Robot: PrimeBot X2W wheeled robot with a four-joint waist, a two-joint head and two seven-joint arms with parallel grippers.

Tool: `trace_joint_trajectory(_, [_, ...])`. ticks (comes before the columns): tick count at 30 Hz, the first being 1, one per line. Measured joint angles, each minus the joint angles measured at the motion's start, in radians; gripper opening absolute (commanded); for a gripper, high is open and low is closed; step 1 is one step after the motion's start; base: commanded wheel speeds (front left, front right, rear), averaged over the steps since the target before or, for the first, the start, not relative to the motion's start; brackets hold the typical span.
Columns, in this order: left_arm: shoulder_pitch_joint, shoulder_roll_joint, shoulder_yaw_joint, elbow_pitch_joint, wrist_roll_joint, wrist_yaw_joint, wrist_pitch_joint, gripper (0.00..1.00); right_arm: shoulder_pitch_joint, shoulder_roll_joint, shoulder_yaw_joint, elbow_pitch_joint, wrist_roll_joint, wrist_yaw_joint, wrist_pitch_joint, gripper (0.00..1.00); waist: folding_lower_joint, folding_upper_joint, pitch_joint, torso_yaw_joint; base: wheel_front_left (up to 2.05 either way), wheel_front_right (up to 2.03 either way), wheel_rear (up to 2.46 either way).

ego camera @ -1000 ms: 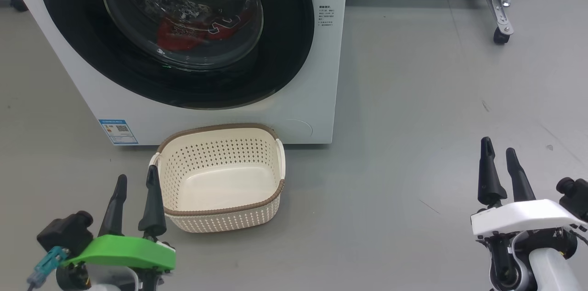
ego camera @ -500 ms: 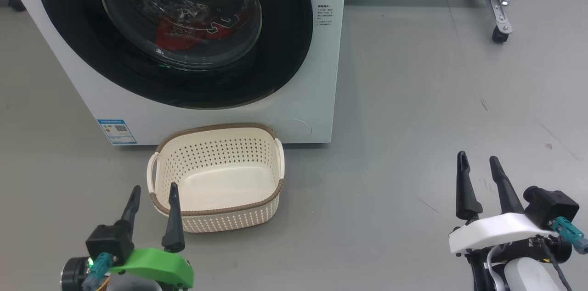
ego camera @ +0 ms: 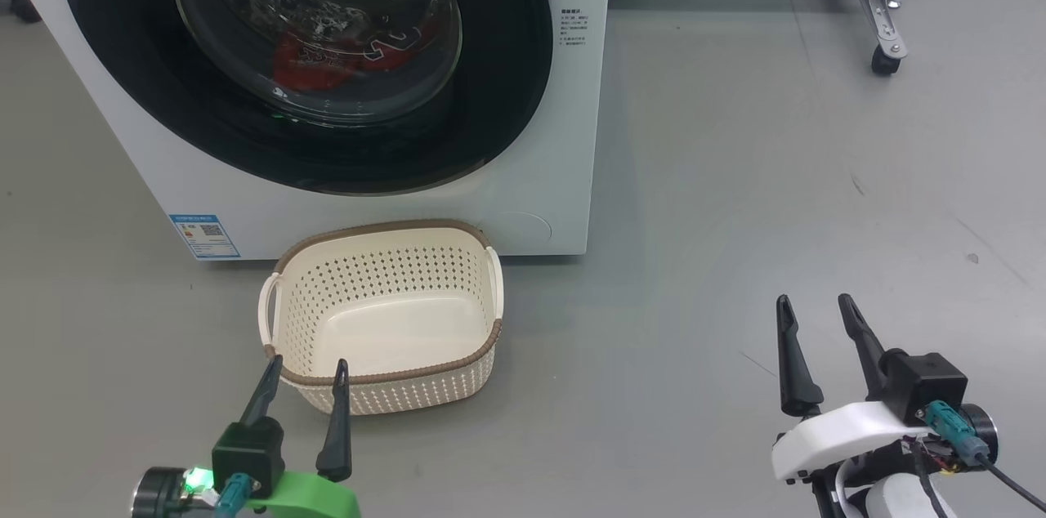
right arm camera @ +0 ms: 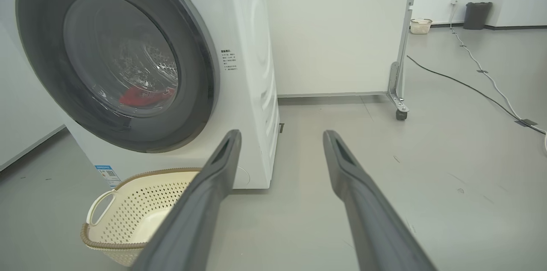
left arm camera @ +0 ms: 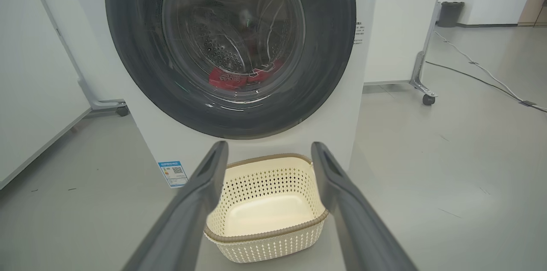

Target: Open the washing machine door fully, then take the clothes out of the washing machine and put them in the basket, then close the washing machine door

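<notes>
L end effector point(ego camera: 308, 360) lower; basket point(ego camera: 384, 225) before shut door point(ego camera: 507, 93)

One washing machine point(ego camera: 539, 175), one round door point(ego camera: 507, 93). One cream basket point(ego camera: 384, 383) out front, and a second little basket point(right arm camera: 421, 26) far off. One dark bin point(right arm camera: 477, 15). Left gripper point(ego camera: 308, 362), right gripper point(ego camera: 813, 299): two, two fingers apiece. Red clothes point(ego camera: 302, 64) behind glass, one piece or several, hard to say.
</notes>
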Motion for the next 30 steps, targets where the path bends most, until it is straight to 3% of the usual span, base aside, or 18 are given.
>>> trace_joint_trajectory(30, [-0.020, 0.001, -0.033, 0.074, -0.010, 0.024, -0.009, 1.00, -0.008, 0.002, 0.014, 0.053, -0.036, -0.007, -0.016, 1.00, 0.0000, 0.0000, -0.009, 0.000, 0.00, 0.00, 0.00])
